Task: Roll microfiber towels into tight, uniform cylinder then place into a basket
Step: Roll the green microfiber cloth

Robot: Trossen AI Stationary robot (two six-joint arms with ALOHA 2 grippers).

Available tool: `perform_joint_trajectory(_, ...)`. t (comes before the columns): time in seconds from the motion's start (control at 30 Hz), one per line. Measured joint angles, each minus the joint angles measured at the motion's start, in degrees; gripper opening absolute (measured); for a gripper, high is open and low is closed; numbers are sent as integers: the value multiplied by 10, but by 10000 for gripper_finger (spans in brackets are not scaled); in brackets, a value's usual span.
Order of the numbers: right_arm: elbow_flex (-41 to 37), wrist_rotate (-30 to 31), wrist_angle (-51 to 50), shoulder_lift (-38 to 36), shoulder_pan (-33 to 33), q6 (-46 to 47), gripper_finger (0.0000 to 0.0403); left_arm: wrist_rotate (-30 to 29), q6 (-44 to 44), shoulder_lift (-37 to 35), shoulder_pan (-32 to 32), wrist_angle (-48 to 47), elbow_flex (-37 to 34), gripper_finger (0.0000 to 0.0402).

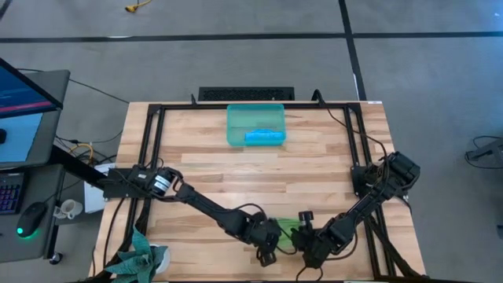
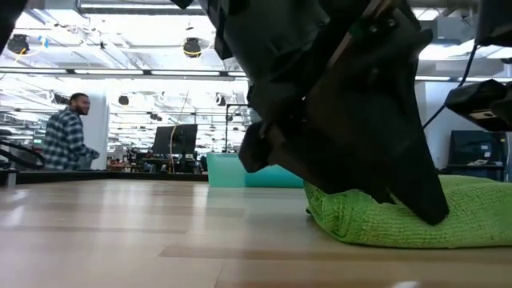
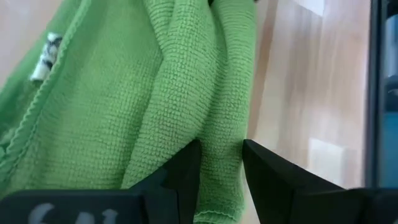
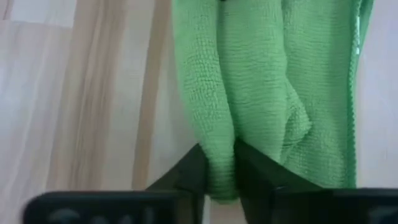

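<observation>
Looking straight down in the high view, you have both arms meeting at the near edge of the bench [image 1: 236, 169], the left claw [image 1: 269, 238] and right claw [image 1: 308, 236] on either side of the lime green towel [image 1: 288, 226], which barely shows between them. The blue towel [image 1: 263, 136] already lies rolled inside the teal basket [image 1: 234, 126] at the far side, well apart from the arms.

In the low view the green towel [image 2: 448, 212] sits bunched on the bench with a dark claw [image 2: 352, 120] pressing down onto it; the basket [image 2: 228, 170] shows far behind, and a person in a plaid shirt [image 2: 68, 132] stands in the room beyond.

In the left wrist view your left claw [image 3: 221, 158] is part open around a thick fold of the green towel [image 3: 124, 106], a small white tag [image 3: 45, 56] visible near its hem.

In the right wrist view your right claw [image 4: 219, 168] pinches a hanging fold of the same towel [image 4: 273, 74].

Expect this cloth to be light, soft and limp: it will sag and unroll unless tension is kept up. Judging from the folds, take it at the thick layered edge, both ends level, so the roll stays tight
</observation>
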Motion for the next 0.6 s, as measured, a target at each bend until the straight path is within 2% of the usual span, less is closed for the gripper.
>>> perform_joint_trajectory(0.23, -3, -5, 6, -2, 1, 14, 16, -68, 106, 1, -16, -3, -1, 119)
perform_joint_trajectory(0.4, -3, -9, 6, -2, 1, 43, 21, -119, 141, -1, -24, -7, -1, 119)
perform_joint_trajectory(0.5, -3, -14, 6, -5, 3, 46, 26, -122, 154, -2, -25, -24, 6, 119)
perform_joint_trajectory(0.6, -4, -20, 6, -11, 3, 47, 14, -131, 155, -3, -29, -55, 22, 119)
